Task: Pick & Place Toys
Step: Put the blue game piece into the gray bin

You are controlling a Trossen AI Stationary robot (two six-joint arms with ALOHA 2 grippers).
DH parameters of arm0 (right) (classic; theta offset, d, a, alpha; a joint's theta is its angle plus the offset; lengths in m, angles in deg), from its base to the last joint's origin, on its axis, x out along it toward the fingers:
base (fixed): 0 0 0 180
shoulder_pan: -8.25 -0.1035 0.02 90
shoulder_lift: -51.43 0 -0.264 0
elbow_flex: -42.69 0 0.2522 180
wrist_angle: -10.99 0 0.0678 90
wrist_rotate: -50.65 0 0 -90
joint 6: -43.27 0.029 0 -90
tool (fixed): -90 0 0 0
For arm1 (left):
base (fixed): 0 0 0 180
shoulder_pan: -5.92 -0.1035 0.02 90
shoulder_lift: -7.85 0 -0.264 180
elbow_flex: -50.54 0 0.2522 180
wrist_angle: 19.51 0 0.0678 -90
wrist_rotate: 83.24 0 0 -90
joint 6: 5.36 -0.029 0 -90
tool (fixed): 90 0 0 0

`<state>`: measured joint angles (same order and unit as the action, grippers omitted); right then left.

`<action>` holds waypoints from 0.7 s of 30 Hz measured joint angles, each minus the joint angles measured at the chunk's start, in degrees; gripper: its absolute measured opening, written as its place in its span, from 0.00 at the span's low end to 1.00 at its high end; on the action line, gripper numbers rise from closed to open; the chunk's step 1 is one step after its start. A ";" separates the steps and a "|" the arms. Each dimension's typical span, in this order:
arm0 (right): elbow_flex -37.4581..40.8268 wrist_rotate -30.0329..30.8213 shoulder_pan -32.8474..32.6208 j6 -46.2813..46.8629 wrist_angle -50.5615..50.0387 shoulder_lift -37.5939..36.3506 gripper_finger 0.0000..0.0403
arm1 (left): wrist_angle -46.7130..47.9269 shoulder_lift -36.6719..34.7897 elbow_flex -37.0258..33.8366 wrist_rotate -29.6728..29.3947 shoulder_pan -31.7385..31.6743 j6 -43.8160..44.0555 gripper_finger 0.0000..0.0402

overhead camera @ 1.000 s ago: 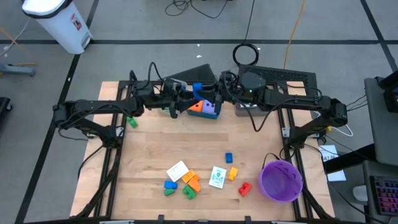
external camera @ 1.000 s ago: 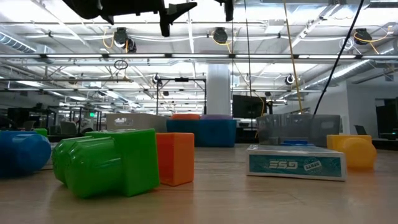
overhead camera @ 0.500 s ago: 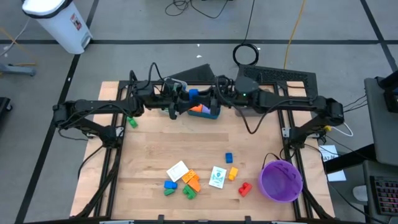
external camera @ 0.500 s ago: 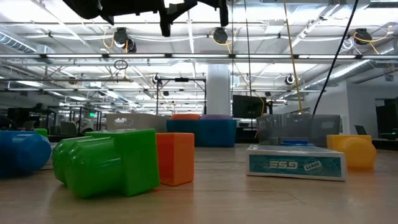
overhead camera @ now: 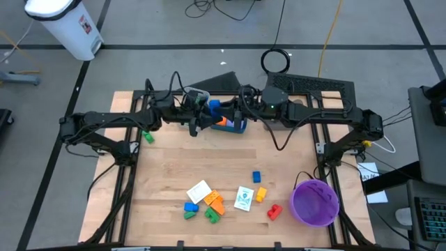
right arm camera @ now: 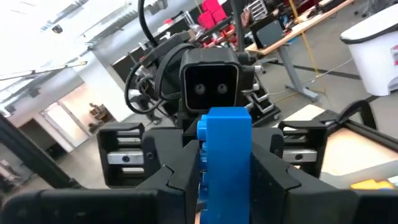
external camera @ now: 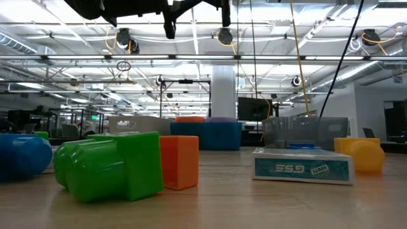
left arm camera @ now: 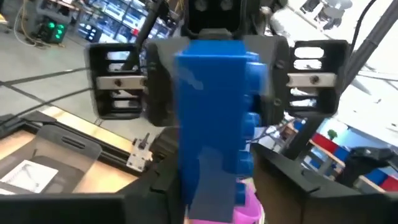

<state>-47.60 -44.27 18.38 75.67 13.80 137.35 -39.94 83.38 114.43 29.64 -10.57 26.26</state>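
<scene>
A: Both arms meet over the counter's far edge, toward 12 o'clock in the high view. We log one blue brick between them, raised above the teal tray.

B: Confirmed in both wrist views. Left pincer: its fingers flank the brick and are closing on its sides, so we record it as not yet clamped on the blue brick. The brick stands upright, studs on one side.

A: Right pincer: dark fingers on either flank of the same brick, gripping it. The two pincers face each other, each wrist camera looking straight at the other's camera housing.

B: Under the brick, inside the tray, we see an orange dice. A pink-purple edge shows just beneath the brick in the left wrist view; we cannot tell what it is.

A: Remaining toys lie toward 6 o'clock: a white picture card, a cluster of orange, green and blue bricks, a second card, a yellow brick, a small blue brick, a red brick.

B: The purple bowl sits near 4 o'clock. One green brick rests alone at 9 o'clock by the left arm.
</scene>
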 joint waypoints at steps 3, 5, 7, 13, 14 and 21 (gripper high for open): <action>0.00 -0.60 -0.02 -0.07 0.01 0.03 0.24 | -0.21 0.00 0.00 1.10 -0.33 -0.22 0.34; 0.00 -1.59 0.00 -0.07 0.16 0.03 0.24 | -0.24 -0.02 0.00 2.15 -0.67 -0.23 0.29; 0.00 -2.35 0.00 -0.29 0.56 0.03 0.26 | -0.35 -0.02 0.00 3.19 -1.01 -0.55 0.25; 0.04 -5.77 0.89 1.68 5.29 0.08 0.34 | -4.20 -0.12 0.00 6.35 -2.41 0.32 0.22; 0.04 -6.30 1.43 2.58 5.69 0.07 0.35 | -4.66 -0.13 0.00 6.34 -2.59 0.51 0.23; 0.04 -15.78 7.39 8.19 10.16 -0.45 0.44 | -6.00 -0.97 0.00 7.98 -4.99 1.83 0.26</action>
<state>-47.56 -60.05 25.77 83.86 23.96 136.91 -45.94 82.41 114.43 37.61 -15.57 28.09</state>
